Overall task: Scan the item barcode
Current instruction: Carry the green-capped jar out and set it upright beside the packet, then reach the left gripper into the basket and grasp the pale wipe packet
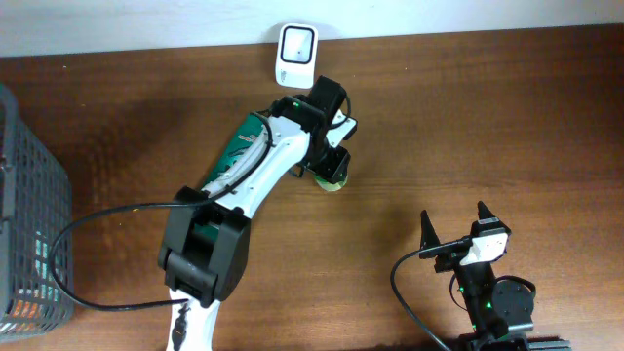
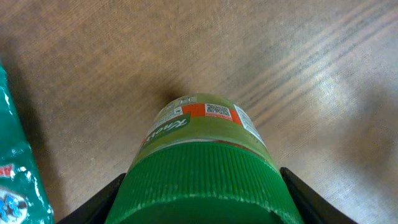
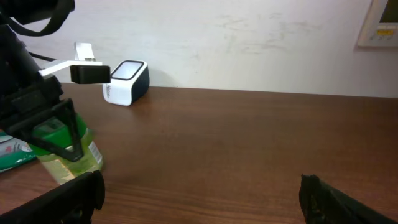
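Currently left tool (image 2: 200, 202) releases green-capped pale-green bottle (image 2: 205, 134) on brown wooden bench (image 1: 507, 117), 5 o'clock of white box-shaped scanner (image 1: 295, 54); right tool (image 1: 454, 220) gapes wide, empty.

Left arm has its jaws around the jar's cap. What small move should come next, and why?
Probably let go of the jar and leave it here. The left pincer is opening around the green cap, and the jar sits short of the scanner, not yet in front of it.
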Robot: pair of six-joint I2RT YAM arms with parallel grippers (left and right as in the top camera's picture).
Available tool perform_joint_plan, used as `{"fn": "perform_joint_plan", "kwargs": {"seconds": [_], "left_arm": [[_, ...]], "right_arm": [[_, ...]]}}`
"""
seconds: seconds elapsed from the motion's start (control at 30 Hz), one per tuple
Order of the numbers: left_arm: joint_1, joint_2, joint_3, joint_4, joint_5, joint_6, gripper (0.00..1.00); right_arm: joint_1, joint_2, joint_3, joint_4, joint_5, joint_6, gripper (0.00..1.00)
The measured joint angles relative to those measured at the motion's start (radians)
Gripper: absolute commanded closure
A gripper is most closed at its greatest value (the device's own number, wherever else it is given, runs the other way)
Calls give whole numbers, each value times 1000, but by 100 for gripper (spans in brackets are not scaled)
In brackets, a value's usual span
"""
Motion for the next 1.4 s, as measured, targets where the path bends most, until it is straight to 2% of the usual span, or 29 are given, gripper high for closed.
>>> {"fn": "perform_joint_plan", "kwargs": {"seconds": [0.07,0.23,0.4,0.5,0.57,0.7,0.8,0.9,0.93,1.03,1.07,1.13,1.2,1.27,1.4], "left_arm": [[-6,0,-2,14,-45,-2,34],[-7,0,-3,12,-78,-2,35],[-10,0,-26,23,-81,-2,22],[-9,-2,60,-43,-82,-5,21],[18,-19,224,-176,-81,-5,21],[220,-121,528,-330,-101,-5,21],[430,-219,618,-385,-156,-25,21],[723,-302,627,-429,-181,-84,14],[879,-320,627,-443,-187,-110,13],[1196,-332,624,-466,-190,-150,13],[1316,-332,609,-466,-195,-160,14],[1400,-335,567,-451,-169,-167,15],[1521,-323,434,-414,-140,-172,15],[1569,-289,267,-346,-98,-161,15],[1568,-251,-60,-171,-15,-90,14]], "right_arm": [[0,0,0,0,0,0,1],[0,0,0,0,0,0,2],[0,0,0,0,0,0,2],[0,0,0,0,0,0,2],[0,0,0,0,0,0,2],[0,0,0,0,0,0,2],[0,0,0,0,0,0,2],[0,0,0,0,0,0,2],[0,0,0,0,0,0,2],[0,0,0,0,0,-1,1],[0,0,0,0,0,0,2],[0,0,0,0,0,-1,2],[0,0,0,0,0,0,2],[0,0,0,0,0,0,2],[0,0,0,0,0,0,2]]}}
